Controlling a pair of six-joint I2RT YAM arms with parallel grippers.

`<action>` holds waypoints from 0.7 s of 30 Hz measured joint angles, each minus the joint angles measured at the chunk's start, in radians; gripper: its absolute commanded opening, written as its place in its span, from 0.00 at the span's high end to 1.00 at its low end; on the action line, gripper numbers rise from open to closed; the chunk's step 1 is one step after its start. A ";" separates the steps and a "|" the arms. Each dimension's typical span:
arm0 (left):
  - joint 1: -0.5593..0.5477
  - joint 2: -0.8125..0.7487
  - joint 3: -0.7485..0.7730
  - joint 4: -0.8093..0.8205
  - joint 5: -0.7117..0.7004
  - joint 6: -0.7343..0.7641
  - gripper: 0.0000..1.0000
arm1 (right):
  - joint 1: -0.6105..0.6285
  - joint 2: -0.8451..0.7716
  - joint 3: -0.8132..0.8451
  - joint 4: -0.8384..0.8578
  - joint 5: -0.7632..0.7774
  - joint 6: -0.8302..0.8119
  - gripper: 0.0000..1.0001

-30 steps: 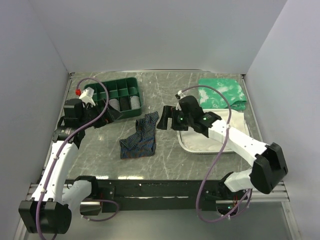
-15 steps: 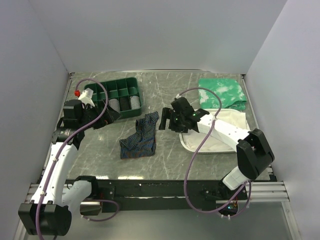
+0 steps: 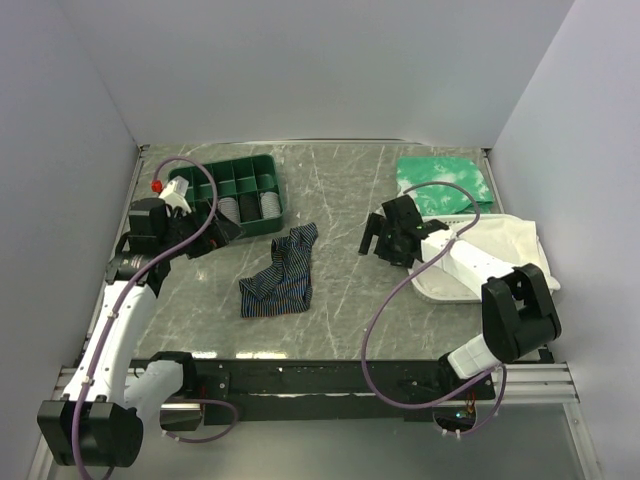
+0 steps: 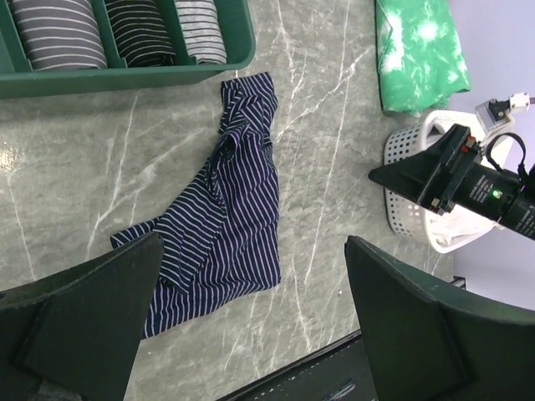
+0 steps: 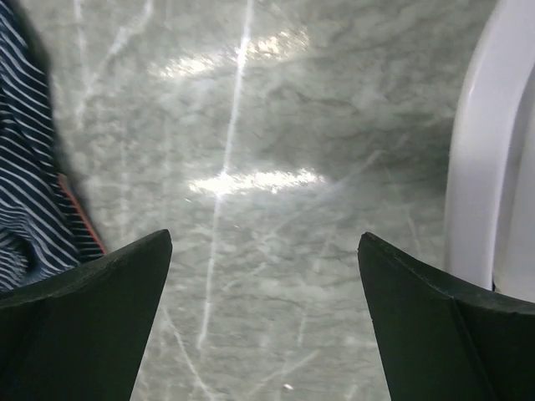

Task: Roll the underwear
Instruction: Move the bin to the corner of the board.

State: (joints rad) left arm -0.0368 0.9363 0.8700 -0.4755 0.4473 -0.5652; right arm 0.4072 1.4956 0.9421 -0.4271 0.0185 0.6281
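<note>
Grey marbled table (image 3: 345, 190) is carrying underwear (image 3: 281, 275), lying crumpled and unrolled btwn arms; left jaws and right jaws are hanging wide apart, empty; risk: thin fabric bunching or slipping if pinch is catching one layer only.

green tray (image 4: 125, 81): back left | mottled cloth (image 3: 445, 183): back right | white basket (image 4: 403, 154): right
</note>
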 measured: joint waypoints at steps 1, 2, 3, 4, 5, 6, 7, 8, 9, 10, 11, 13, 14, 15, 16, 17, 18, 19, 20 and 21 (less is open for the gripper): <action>0.000 0.004 0.000 0.000 0.000 0.000 0.03 | -0.003 -0.003 -0.004 -0.008 0.002 -0.006 0.00; 0.000 0.008 0.000 0.000 0.000 0.000 0.04 | -0.004 -0.009 -0.013 -0.011 0.003 -0.014 0.00; 0.000 0.011 0.000 0.000 0.000 -0.001 0.04 | -0.004 -0.016 -0.019 -0.015 0.001 -0.020 0.00; 0.000 0.011 0.000 0.000 0.000 -0.001 0.04 | -0.004 -0.022 -0.024 -0.017 0.000 -0.025 0.00; 0.000 0.012 0.000 0.000 0.001 -0.001 0.04 | -0.004 -0.027 -0.029 -0.017 0.000 -0.029 0.00; 0.000 0.012 0.000 0.001 0.002 -0.002 0.04 | -0.004 -0.031 -0.032 -0.018 -0.003 -0.033 0.00; 0.000 0.012 0.000 0.001 0.002 -0.002 0.04 | -0.004 -0.033 -0.033 -0.021 -0.003 -0.036 0.00; 0.000 0.013 0.000 0.000 0.002 -0.002 0.03 | -0.004 -0.033 -0.033 -0.021 -0.003 -0.039 0.00; 0.000 0.013 0.000 0.000 0.002 -0.002 0.04 | -0.004 -0.033 -0.033 -0.021 -0.004 -0.043 0.00; 0.000 0.013 0.000 0.000 0.002 -0.002 0.04 | -0.004 -0.034 -0.033 -0.021 -0.005 -0.045 0.00; 0.000 0.013 0.000 0.000 0.001 -0.002 0.04 | -0.004 -0.035 -0.033 -0.022 -0.011 -0.048 0.00; 0.000 0.013 0.000 0.000 0.001 -0.001 0.04 | -0.002 -0.048 -0.034 -0.022 -0.028 -0.056 0.00; 0.000 0.013 0.000 0.000 0.000 -0.001 0.04 | 0.002 -0.059 -0.034 -0.021 -0.037 -0.060 0.00; 0.000 0.013 0.000 0.000 0.000 -0.001 0.04 | 0.007 -0.080 -0.034 -0.020 -0.044 -0.064 0.00; 0.000 0.013 0.000 0.000 0.000 -0.001 0.04 | 0.013 -0.100 -0.034 -0.019 -0.050 -0.067 0.00; 0.000 0.012 0.000 0.000 0.000 -0.001 0.04 | 0.023 -0.126 -0.033 -0.014 -0.060 -0.069 0.00; 0.000 0.011 0.000 0.000 -0.001 -0.001 0.04 | 0.035 -0.150 -0.032 -0.009 -0.070 -0.072 0.00; 0.000 0.010 0.000 0.000 -0.001 -0.001 0.04 | 0.049 -0.171 -0.028 -0.006 -0.080 -0.073 0.00; 0.000 0.008 0.000 0.000 -0.001 -0.001 0.04 | 0.063 -0.184 -0.021 -0.006 -0.085 -0.074 0.00; 0.000 0.007 0.000 0.000 -0.002 -0.001 0.04 | 0.076 -0.191 -0.011 -0.007 -0.087 -0.074 0.00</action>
State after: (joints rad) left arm -0.0368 0.9432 0.8700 -0.4751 0.4458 -0.5663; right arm 0.4835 1.3048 0.9310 -0.4339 -0.0689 0.5545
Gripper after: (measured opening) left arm 0.967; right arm 0.997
